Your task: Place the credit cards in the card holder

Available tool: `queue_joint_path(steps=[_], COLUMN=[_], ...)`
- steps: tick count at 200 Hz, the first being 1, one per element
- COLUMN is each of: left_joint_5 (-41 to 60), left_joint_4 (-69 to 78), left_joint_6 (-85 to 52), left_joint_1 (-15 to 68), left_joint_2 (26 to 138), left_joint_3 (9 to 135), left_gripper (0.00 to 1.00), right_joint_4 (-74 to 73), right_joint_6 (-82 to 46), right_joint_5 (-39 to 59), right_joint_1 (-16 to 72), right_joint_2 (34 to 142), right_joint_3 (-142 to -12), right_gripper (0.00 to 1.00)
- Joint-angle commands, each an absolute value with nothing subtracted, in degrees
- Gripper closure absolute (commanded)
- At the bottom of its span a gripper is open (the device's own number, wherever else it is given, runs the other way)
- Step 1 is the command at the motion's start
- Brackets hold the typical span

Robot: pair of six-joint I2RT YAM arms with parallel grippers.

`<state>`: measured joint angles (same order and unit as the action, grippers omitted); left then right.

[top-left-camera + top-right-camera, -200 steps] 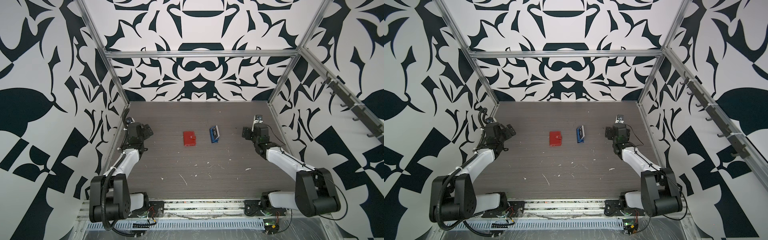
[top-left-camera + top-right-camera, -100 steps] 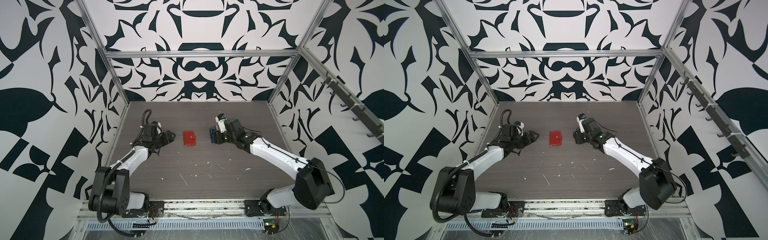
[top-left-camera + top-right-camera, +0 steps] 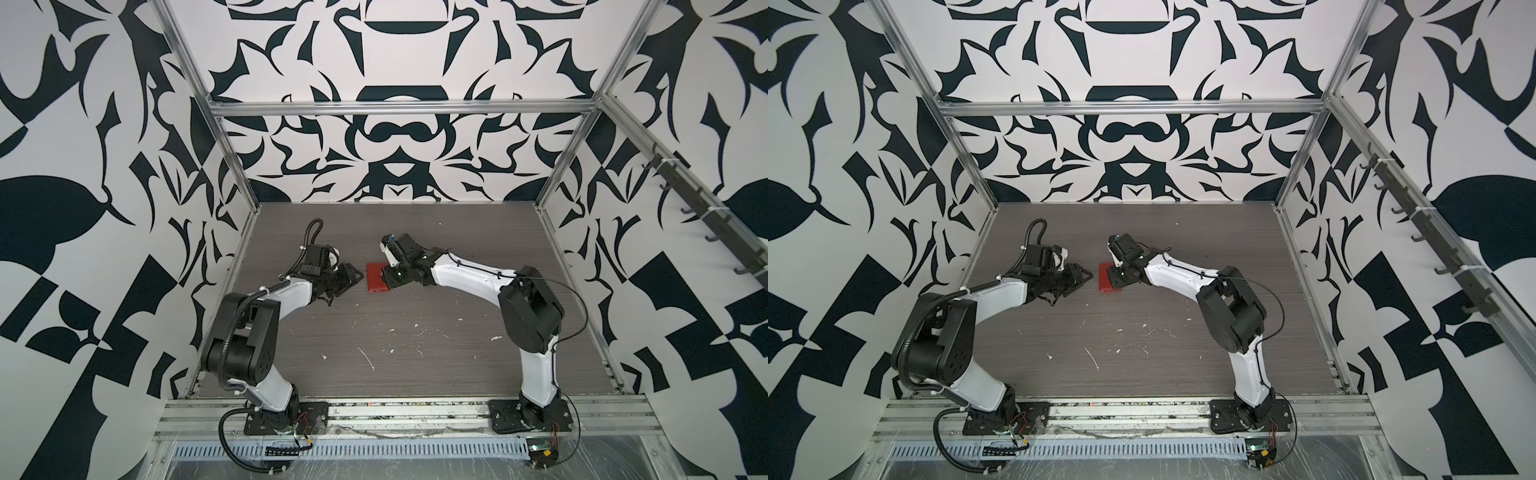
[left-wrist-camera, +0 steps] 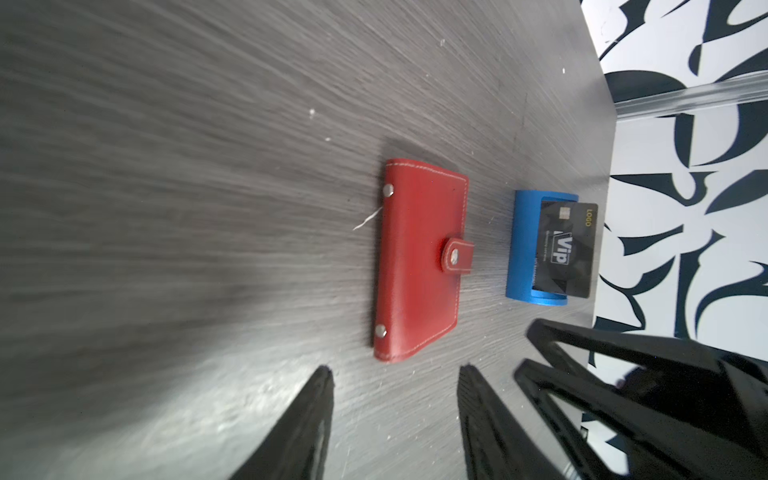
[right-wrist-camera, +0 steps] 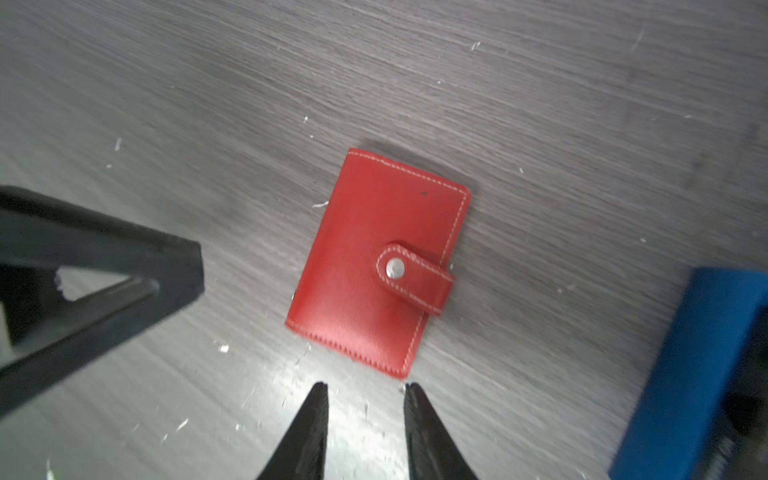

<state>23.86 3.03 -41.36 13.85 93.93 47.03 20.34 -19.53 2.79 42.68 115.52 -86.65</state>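
Note:
The red card holder point(image 3: 375, 284) point(image 3: 1104, 283) lies shut on the table, its snap tab point(image 5: 411, 276) fastened. In the left wrist view it point(image 4: 419, 257) lies just beyond my left gripper point(image 4: 397, 370), which is open and empty. My right gripper point(image 5: 365, 386) hovers at the holder's point(image 5: 382, 262) near corner, jaws narrowly apart with nothing between them. In both top views the left gripper point(image 3: 352, 276) sits just left of the holder and the right gripper point(image 3: 390, 281) at its right edge. Several credit cards stand in a blue rack point(image 4: 524, 245), a dark one in front.
The blue rack point(image 5: 698, 374) stands close beside the holder, under my right arm and hidden in both top views. The other gripper's black fingers point(image 4: 623, 374) point(image 5: 104, 270) reach into each wrist view. White specks dot the grey wood-grain table point(image 3: 415, 332). Patterned walls close in the sides and back.
Both arms swung in from the table's sides to the card holder. Both grippers' jaws narrowed. The right arm now covers the blue rack in the top views.

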Motion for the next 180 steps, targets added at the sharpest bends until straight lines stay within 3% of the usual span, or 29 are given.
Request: queue_joint_path(steps=[1, 119, 180], left_joint_5=[25.8, 28.5, 31.5], left_joint_4=[4.6, 6.8, 9.1], left_joint_6=[-43.0, -45.1, -46.2], left_joint_1=[14.0, 14.9, 15.5], left_joint_2=[96.6, 105.9, 108.8], left_joint_3=[49.1, 53.0, 53.4], left_gripper=[0.5, 0.57, 0.61], right_joint_4=[23.3, 29.7, 30.5], right_joint_6=[-20.4, -20.4, -21.4], right_joint_5=[1.4, -0.8, -2.4], right_joint_1=[42.6, 42.6, 42.6], right_joint_2=[116.7, 128.6, 130.3], right_joint_3=[-92.1, -105.5, -104.7], right_gripper=[0.69, 0.7, 0.7])
